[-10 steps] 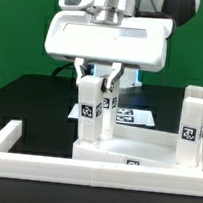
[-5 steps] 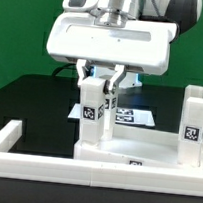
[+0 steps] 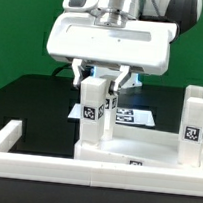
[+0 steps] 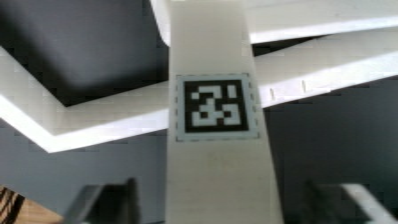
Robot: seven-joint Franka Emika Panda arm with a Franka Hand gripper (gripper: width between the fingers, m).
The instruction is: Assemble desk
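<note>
The desk top (image 3: 135, 151) lies flat, a white rimmed tray. A white leg block (image 3: 90, 114) with a square tag stands upright on its left part. A second leg (image 3: 192, 120) stands upright at the top's right end. My gripper (image 3: 100, 79) hangs over the left leg, one finger on either side of the leg's upper end. In the wrist view the tagged leg (image 4: 217, 110) runs down the middle. There is a dark gap between it and each of the fingers (image 4: 111, 204), so the gripper (image 4: 228, 206) is open and holds nothing.
A long white bar with side arms running back lies across the front. The marker board (image 3: 133, 115) lies flat behind the desk top. The black table meets a green backdrop at the back.
The fingers have hardly spread and still sit around the left leg, which stays upright on the desk top. The arm itself has hardly moved.
</note>
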